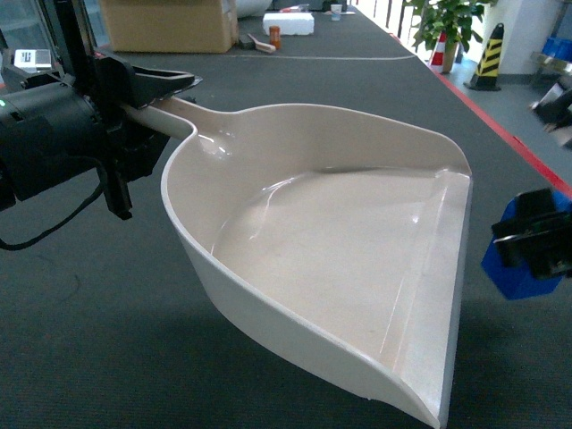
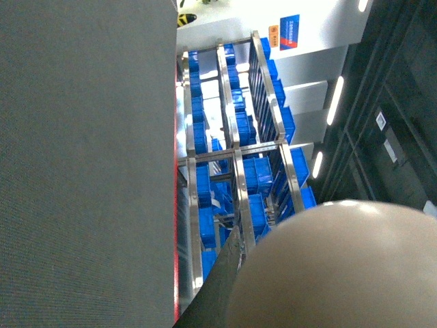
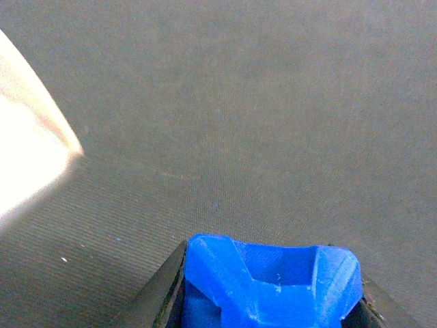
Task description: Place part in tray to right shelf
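The tray [image 1: 340,241], a beige dustpan-shaped scoop, hangs tilted over the dark table. My left gripper [image 1: 147,112] is shut on its handle [image 1: 174,112] at the left. In the left wrist view the tray's curved wall [image 2: 341,266] fills the lower right beside one dark finger [image 2: 218,294]. The part [image 1: 508,264], a small bright blue block, sits to the right of the tray's front lip [image 1: 456,295], outside it. My right gripper [image 1: 527,243] is shut on it. The right wrist view shows the part [image 3: 273,283] between both fingers of the gripper [image 3: 268,311], with a tray corner [image 3: 27,157] at left.
A steel rack [image 2: 235,157] stacked with blue crates, which looks like the right shelf, stands beyond the table's red edge [image 2: 176,225]. At the table's far end are a cardboard box [image 1: 170,22] and a white box [image 1: 288,23]. A striped cone [image 1: 487,58] stands on the floor at right.
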Motion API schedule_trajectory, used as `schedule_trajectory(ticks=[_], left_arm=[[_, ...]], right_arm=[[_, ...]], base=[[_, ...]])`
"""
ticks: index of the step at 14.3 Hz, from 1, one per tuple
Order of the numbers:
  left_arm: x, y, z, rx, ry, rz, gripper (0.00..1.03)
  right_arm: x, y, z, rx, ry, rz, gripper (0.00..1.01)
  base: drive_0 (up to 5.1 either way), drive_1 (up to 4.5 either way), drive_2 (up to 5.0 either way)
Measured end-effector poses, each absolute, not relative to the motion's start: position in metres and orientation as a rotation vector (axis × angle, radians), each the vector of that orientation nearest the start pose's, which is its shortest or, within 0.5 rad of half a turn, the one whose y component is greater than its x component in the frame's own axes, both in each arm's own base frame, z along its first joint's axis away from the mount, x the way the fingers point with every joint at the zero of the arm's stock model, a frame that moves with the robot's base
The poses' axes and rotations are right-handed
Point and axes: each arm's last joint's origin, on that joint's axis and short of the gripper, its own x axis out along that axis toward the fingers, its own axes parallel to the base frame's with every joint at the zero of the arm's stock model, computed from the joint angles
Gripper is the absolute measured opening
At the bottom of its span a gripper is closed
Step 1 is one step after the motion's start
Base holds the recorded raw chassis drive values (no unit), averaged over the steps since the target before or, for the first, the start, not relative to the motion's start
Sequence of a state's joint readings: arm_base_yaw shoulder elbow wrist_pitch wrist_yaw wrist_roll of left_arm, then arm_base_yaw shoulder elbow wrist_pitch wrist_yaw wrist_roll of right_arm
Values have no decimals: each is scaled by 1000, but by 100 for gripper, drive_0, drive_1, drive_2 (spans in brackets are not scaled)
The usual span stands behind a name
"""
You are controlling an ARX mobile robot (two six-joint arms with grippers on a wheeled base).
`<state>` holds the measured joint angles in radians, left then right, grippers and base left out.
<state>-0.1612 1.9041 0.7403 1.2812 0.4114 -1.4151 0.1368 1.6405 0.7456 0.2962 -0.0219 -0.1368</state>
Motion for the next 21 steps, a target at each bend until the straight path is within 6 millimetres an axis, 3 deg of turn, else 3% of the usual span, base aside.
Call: schedule_trajectory(ticks=[3,5,6,7,10,11,14,16,18,20,21], left_arm=[[346,-68,163,-1357,306,-555,12],[346,-68,163,-1357,307,-555,12],[346,-68,163,-1357,307,-555,12],[346,-68,163,-1357,307,-555,12],[346,-68,163,-1357,307,-554,12],[346,-68,163,-1357,307,-555,12],[346,-68,162,-1355,306,-553,12],[345,-68,162,-1357,308,-553,12],[345,-68,162,-1356,308,-553,12],[345,-68,162,-1357,309,-553,12],[345,-68,162,-1356,309,-553,12]], right_arm=[[286,49,237,-160,369,229,47],[266,73,289,-105,182,343,47],[262,87,302,-58,127,417,47],[261,106,301,-17,151,482,47],[276,145,259,43,323,569,49],[278,149,255,42,315,557,61],[265,132,282,72,181,519,97],[249,105,296,81,114,439,98],[221,69,292,48,59,283,98],[188,33,273,-25,23,62,98],[167,17,251,-34,81,-7,98]], base=[[0,0,0],[0,0,0],[0,0,0],[0,0,0],[0,0,0],[0,0,0],[0,0,0],[0,0,0],[0,0,0],[0,0,0],[0,0,0]])
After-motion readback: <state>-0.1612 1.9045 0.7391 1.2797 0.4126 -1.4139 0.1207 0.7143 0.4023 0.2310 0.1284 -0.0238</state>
